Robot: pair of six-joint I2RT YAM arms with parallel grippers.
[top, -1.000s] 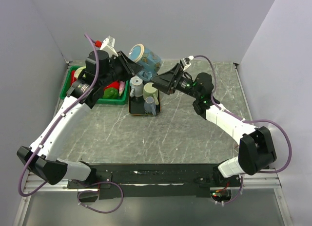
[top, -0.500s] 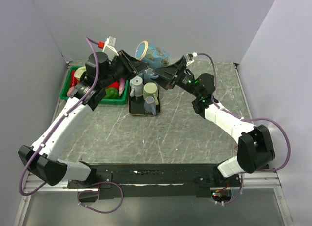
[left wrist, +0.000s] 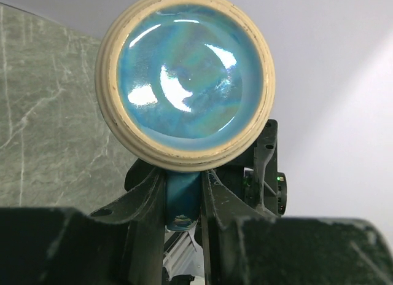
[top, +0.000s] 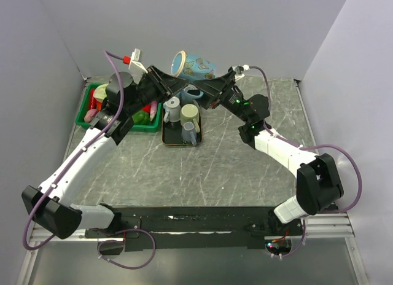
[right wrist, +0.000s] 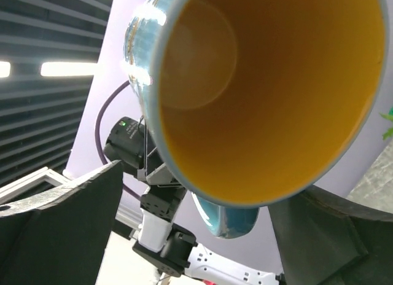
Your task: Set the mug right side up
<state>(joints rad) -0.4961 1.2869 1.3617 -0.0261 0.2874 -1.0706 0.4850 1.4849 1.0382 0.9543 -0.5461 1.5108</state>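
Note:
The mug [top: 195,65] is blue with pale patterns, a cream base ring and a yellow inside. It hangs in the air on its side above the back of the table. My left gripper [top: 174,82] is shut on its handle [left wrist: 182,196]. In the left wrist view the mug's glazed base [left wrist: 184,76] faces the camera, with my left gripper [left wrist: 183,199] below it. My right gripper [top: 212,88] is open at the mug's mouth. In the right wrist view the yellow inside [right wrist: 270,94] fills the frame, between the spread fingers of my right gripper [right wrist: 196,230].
A black tray [top: 167,139] with several small cups stands under the mug. A green bin [top: 83,108] with colourful items stands at the back left. Grey walls close in at the back and on both sides.
My left gripper lifted the mug higher and turned its base toward the left. My right gripper rose to the mug's mouth.

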